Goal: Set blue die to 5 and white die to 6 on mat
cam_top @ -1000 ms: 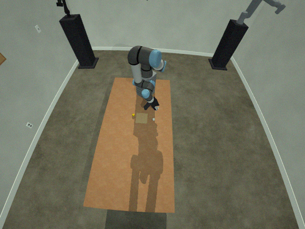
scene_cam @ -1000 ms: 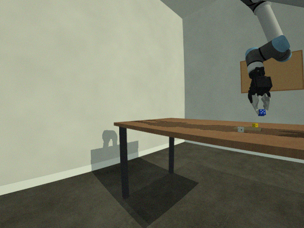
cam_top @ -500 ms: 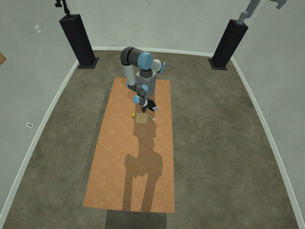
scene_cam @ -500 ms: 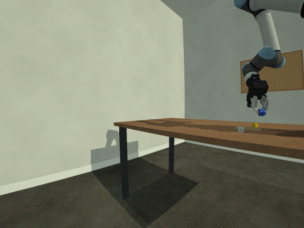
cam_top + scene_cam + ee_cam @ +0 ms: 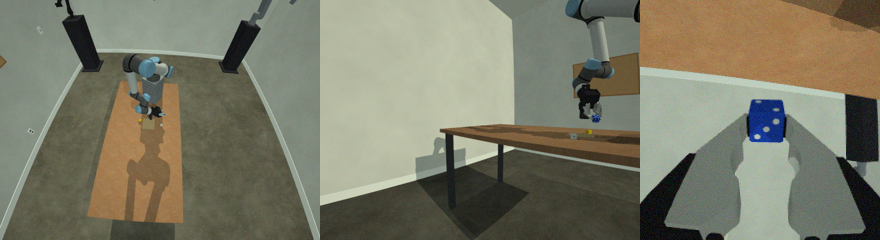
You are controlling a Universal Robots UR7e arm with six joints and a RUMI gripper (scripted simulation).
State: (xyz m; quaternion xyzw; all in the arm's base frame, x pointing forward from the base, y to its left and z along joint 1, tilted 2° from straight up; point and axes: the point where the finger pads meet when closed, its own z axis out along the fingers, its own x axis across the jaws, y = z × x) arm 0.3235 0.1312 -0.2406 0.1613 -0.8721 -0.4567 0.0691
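Pincer [image 5: 163, 114] [image 5: 594, 116] [image 5: 766, 116] nearly closed, gripping the blue die [image 5: 164, 114] [image 5: 596, 118] [image 5: 766, 121] above the bench [image 5: 139, 165] [image 5: 539, 136] [image 5: 740, 40]. From above, your mat [image 5: 148, 124] [image 5: 586, 135] lies down and left of it.

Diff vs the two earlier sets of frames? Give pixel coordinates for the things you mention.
In the top view, the arm's elbow and wrist swung to image left over the last second. The gripper [image 5: 163, 114] [image 5: 595, 115] [image 5: 766, 116] turned with the wrist, the blue die [image 5: 164, 114] [image 5: 596, 118] [image 5: 766, 121] still pinched in it. Nothing released. White die [image 5: 161, 125] [image 5: 573, 136], yellow die [image 5: 140, 120] [image 5: 588, 131] and mat [image 5: 148, 124] stayed put.
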